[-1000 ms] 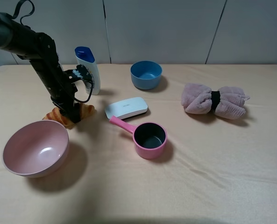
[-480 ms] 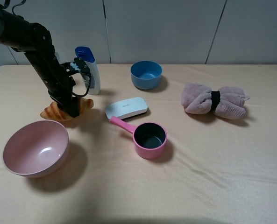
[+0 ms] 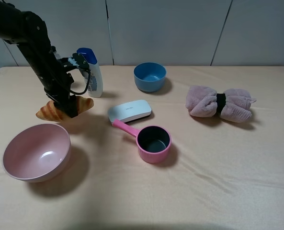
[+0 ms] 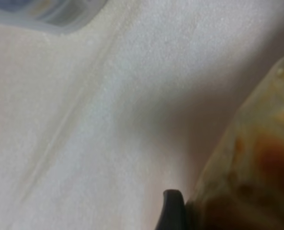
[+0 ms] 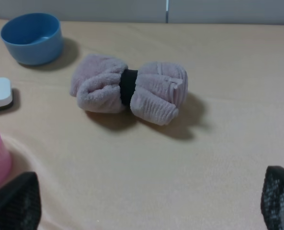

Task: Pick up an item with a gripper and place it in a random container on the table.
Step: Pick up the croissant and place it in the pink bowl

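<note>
My left gripper is shut on the golden-brown croissant and holds it in the air, above the table at the left. The large pale-pink bowl stands just in front of and below it. In the left wrist view the croissant is a blurred brown mass beside one black fingertip. My right gripper is open and empty, high over the beige cloth; its two black fingers frame the view. It is out of the exterior high view.
A blue-capped white bottle stands right behind the left arm. A white oblong case, a pink saucepan, a small blue bowl and a rolled pink towel lie across the middle and right. The towel is ahead of my right gripper.
My left gripper has lifted the croissant off the cloth and carried it up and slightly left. Nothing else has moved.
</note>
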Controlling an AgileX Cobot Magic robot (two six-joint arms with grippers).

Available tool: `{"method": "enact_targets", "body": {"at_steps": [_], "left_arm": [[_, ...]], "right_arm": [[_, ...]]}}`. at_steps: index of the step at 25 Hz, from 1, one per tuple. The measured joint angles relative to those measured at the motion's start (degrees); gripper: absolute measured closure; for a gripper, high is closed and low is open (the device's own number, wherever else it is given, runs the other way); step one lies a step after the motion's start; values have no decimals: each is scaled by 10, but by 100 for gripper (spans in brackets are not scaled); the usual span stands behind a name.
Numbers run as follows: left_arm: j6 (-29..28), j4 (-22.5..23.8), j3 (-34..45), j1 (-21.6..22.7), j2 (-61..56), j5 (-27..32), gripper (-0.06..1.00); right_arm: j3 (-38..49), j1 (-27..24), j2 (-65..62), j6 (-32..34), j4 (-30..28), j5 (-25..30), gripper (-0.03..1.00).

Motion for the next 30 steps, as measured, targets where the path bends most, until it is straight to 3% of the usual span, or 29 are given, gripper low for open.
{"method": "enact_targets", "body": {"at_steps": [19,30], "left_arm": [[-3,1,0,0,-104,62,33],[-93,2,0,-4,-163,131,33]], "right_arm": [[0,0,0,0,0,0,27],[0,0,0,0,0,0,27]]}}
